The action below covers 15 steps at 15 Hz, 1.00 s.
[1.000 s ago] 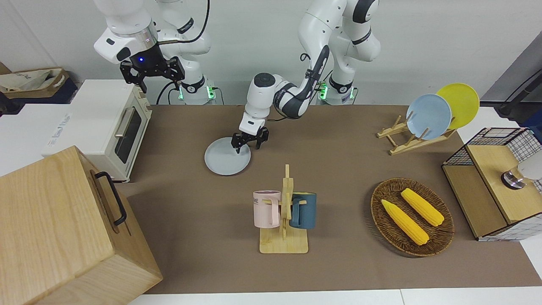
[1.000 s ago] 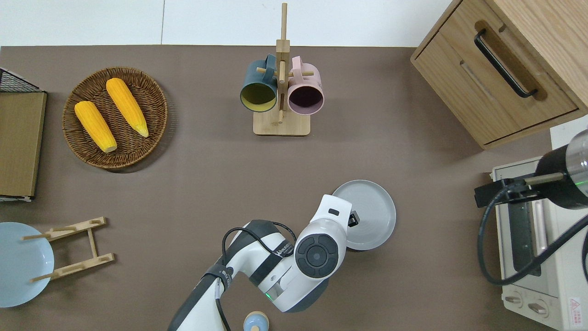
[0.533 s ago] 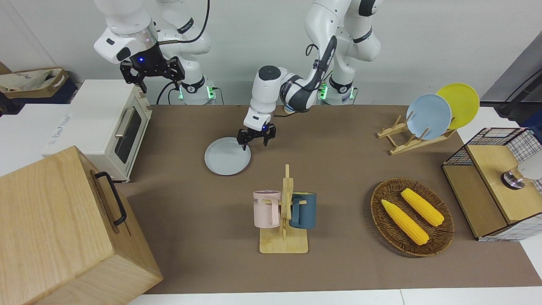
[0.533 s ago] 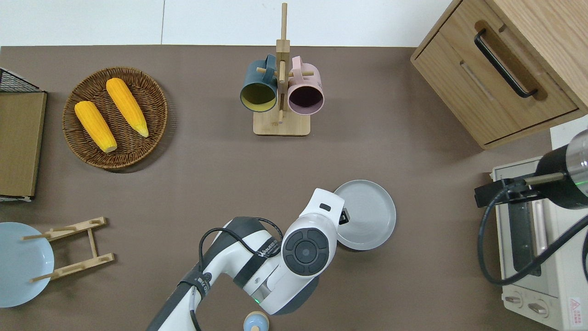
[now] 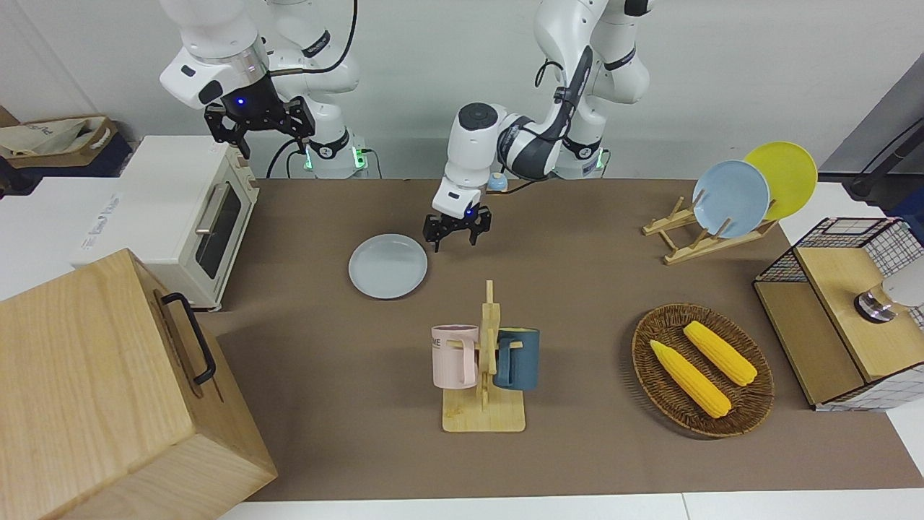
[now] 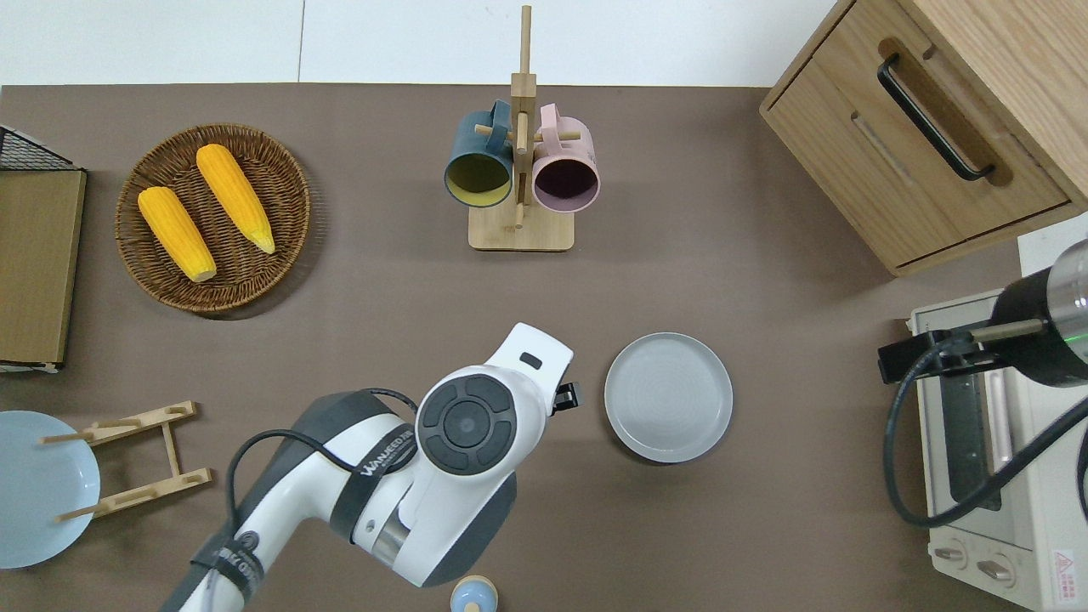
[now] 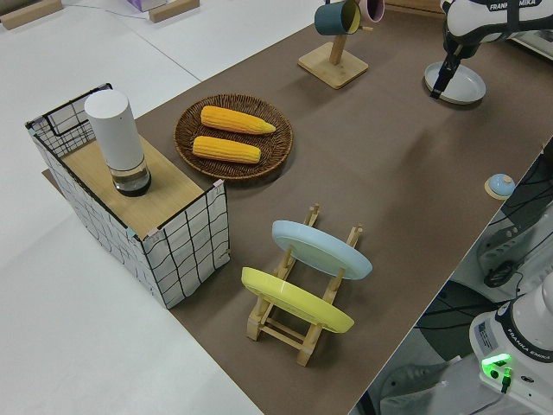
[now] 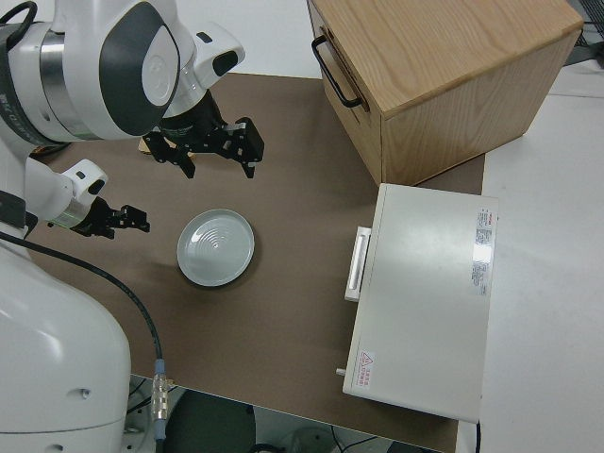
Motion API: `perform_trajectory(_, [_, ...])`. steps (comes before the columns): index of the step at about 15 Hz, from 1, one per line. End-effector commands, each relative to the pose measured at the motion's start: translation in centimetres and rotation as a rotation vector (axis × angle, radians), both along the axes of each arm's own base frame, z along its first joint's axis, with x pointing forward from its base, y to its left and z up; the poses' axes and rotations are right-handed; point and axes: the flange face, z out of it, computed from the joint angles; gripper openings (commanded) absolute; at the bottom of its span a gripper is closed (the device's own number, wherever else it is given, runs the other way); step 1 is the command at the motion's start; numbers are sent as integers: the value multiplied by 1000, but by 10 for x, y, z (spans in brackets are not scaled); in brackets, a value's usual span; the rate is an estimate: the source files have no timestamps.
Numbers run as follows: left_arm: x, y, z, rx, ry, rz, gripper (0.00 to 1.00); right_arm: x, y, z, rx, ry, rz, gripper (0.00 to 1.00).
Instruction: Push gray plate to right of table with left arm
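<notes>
- The gray plate (image 6: pixel 669 397) lies flat on the worktop (image 6: pixel 765 255), in the half toward the right arm's end. Seen from overhead, the mug stand (image 6: pixel 520 170) is at its 11 o'clock and the toaster oven (image 6: pixel 977 442) at its 3 o'clock, both well apart from it.
- The left pincer (image 5: pixel 457 230) is released, with its fingers spread and nothing between them. From overhead it sits at the plate's 9 o'clock, close to the rim but not touching it. It seems to be rising above the mat.
- The left arm (image 6: pixel 476 425) leans in low from 7 o'clock, and the right arm (image 5: pixel 216 65) is parked.
- Step in hand, as I judge it: the pincer is off the plate, so no push is being applied. The pincer is rising and backing away from the plate.
- The plate is already well over toward the right arm's end, but open mat remains between it and the oven.
- If more travel is wanted, the pincer would have to drop to rim height at the 9 o'clock edge. It would then drive steadily toward 3 o'clock through the plate's centre, so the plate slides without spinning off.
- Any further push should stop short of the oven.
</notes>
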Motion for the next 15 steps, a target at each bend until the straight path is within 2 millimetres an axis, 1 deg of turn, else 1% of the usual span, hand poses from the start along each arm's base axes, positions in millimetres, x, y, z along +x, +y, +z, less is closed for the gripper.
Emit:
perform_trajectory(1, [2, 54, 28, 16, 53, -64, 989, -3, -2, 4, 1, 4, -17, 983])
perform_trajectory(3, [9, 82, 40, 27, 72, -86, 991, -3, -1, 4, 1, 4, -15, 983])
perform_trajectory(4, [10, 92, 46, 28, 75, -103, 989, -3, -2, 4, 1, 4, -17, 983])
perform_trajectory(10, [22, 163, 77, 38, 105, -158, 991, -3, -1, 4, 1, 4, -15, 983])
perform_trajectory(13, [28, 198, 103, 36, 118, -196, 991, -3, -1, 4, 2, 4, -14, 983])
perform_trajectory(15, [34, 224, 117, 36, 128, -211, 991, -3, -1, 4, 1, 4, -15, 983])
